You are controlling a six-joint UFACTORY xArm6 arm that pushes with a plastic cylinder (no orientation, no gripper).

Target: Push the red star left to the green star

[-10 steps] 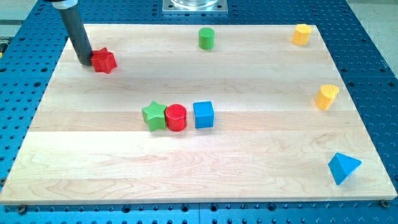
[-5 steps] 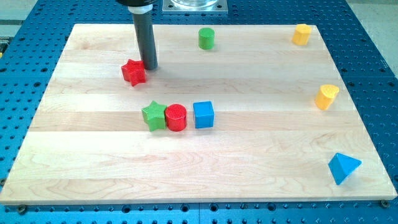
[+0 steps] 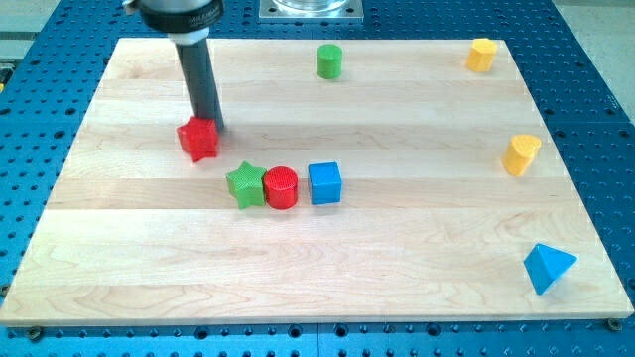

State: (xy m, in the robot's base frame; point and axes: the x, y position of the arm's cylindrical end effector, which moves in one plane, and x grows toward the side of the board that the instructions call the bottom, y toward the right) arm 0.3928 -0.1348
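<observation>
The red star (image 3: 198, 139) lies on the wooden board, up and to the left of the green star (image 3: 245, 184), with a gap between them. My tip (image 3: 211, 125) rests against the red star's upper right side. The green star touches a red cylinder (image 3: 281, 186) on its right, and a blue cube (image 3: 324, 182) sits right of that, the three in a row at mid-board.
A green cylinder (image 3: 329, 60) stands near the view's top centre. A yellow block (image 3: 481, 55) is at the top right, another yellow block (image 3: 521, 154) at the right edge, and a blue triangular block (image 3: 547, 267) at the bottom right.
The red star went right from the top left, then down and slightly left toward the green star. My tip moved from its left side to its upper right side.
</observation>
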